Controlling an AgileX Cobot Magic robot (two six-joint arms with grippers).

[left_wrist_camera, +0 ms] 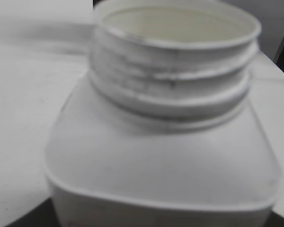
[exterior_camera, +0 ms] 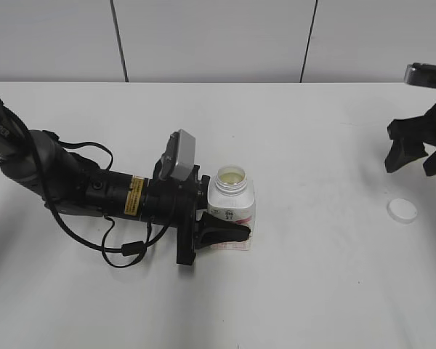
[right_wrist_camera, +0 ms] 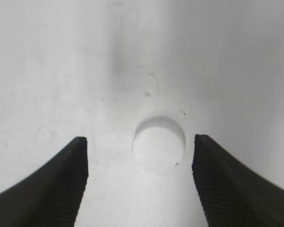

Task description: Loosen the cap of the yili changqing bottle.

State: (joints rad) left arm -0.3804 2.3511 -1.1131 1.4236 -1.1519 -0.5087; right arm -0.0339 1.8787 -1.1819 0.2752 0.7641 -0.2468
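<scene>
The yili changqing bottle [exterior_camera: 232,205] stands upright mid-table, white with a pink-red label, its wide neck open and uncapped. My left gripper [exterior_camera: 236,212] is shut on its body from the left, one black finger across the front. In the left wrist view the bottle [left_wrist_camera: 161,156] fills the frame, bare threads showing. The cap [exterior_camera: 402,210] lies flat on the table at the right, apart from the bottle. My right gripper [exterior_camera: 416,161] hangs open above and behind it. In the right wrist view the cap [right_wrist_camera: 158,145] rests on the table between the spread fingers of the right gripper [right_wrist_camera: 140,139], untouched.
The left arm's black body and looped cables [exterior_camera: 94,193] lie across the left half of the white table [exterior_camera: 320,291]. A pale wall with dark seams [exterior_camera: 305,40] runs along the table's far edge.
</scene>
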